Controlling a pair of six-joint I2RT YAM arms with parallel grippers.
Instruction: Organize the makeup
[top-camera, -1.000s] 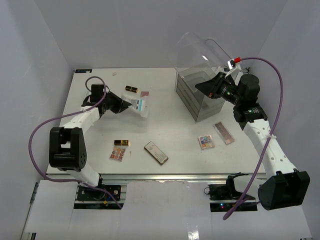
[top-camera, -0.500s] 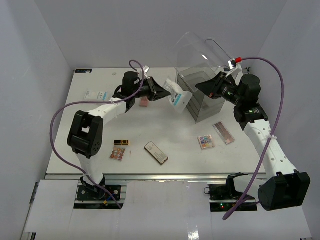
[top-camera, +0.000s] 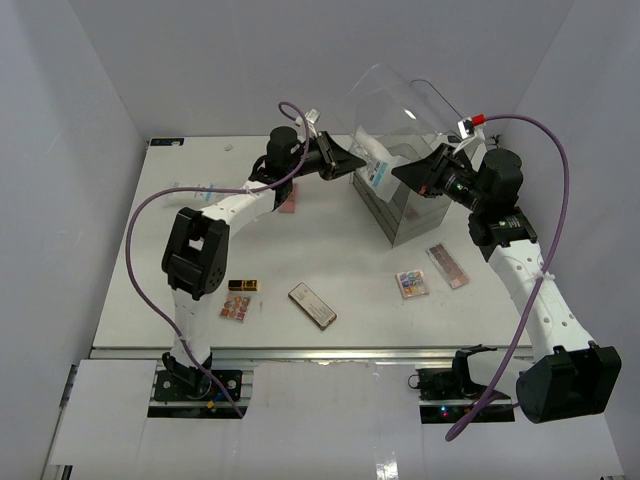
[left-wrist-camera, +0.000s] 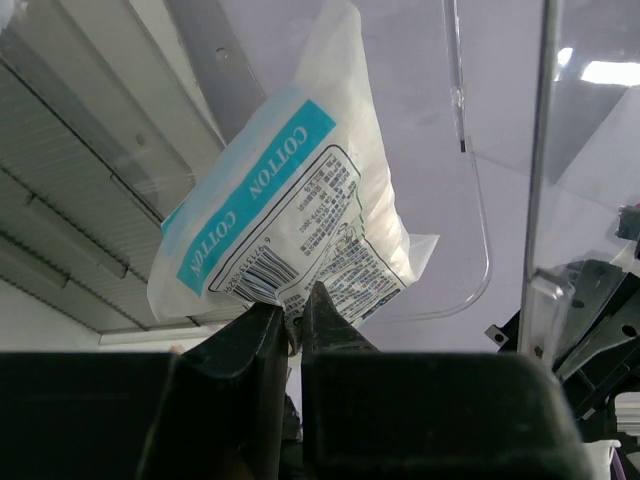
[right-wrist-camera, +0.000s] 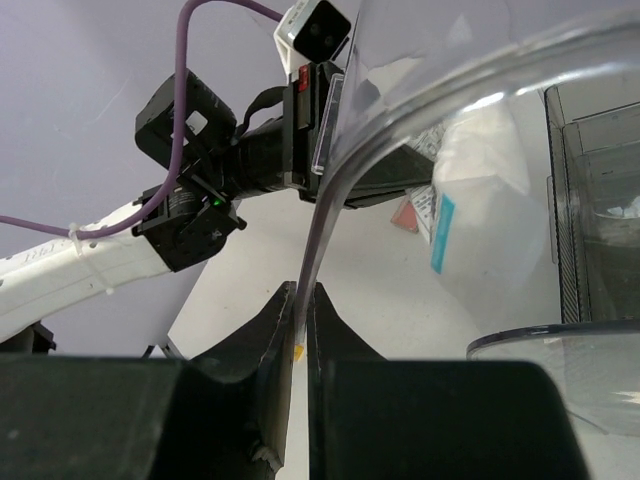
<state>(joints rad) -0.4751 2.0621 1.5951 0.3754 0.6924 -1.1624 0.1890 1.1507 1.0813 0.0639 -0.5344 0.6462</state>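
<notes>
My left gripper (top-camera: 352, 163) is shut on the lower edge of a white packet with blue print (top-camera: 379, 172), holding it in the air at the open top of the clear acrylic drawer box (top-camera: 392, 215). In the left wrist view the packet (left-wrist-camera: 290, 220) hangs from the closed jaws (left-wrist-camera: 293, 312). My right gripper (top-camera: 418, 176) is shut on the rim of the box's clear lid (top-camera: 400, 100) and keeps it tilted up; the right wrist view shows the lid edge (right-wrist-camera: 330, 190) pinched between the fingers (right-wrist-camera: 303, 300). On the table lie a black-and-gold lipstick (top-camera: 242, 286), a palette (top-camera: 236, 308) and a long pale compact (top-camera: 312, 305).
A multicolour palette (top-camera: 412, 283) and a long pink palette (top-camera: 447, 265) lie right of the box's front. A pink item (top-camera: 288, 202) peeks out behind the left forearm, and a white packet (top-camera: 200, 187) lies at the far left. The left arm's purple cable (top-camera: 150, 215) loops over the table.
My left arm has swung from the table's left middle to the right, carrying the packet up to the box's open top. The right arm holds the lid as before.
</notes>
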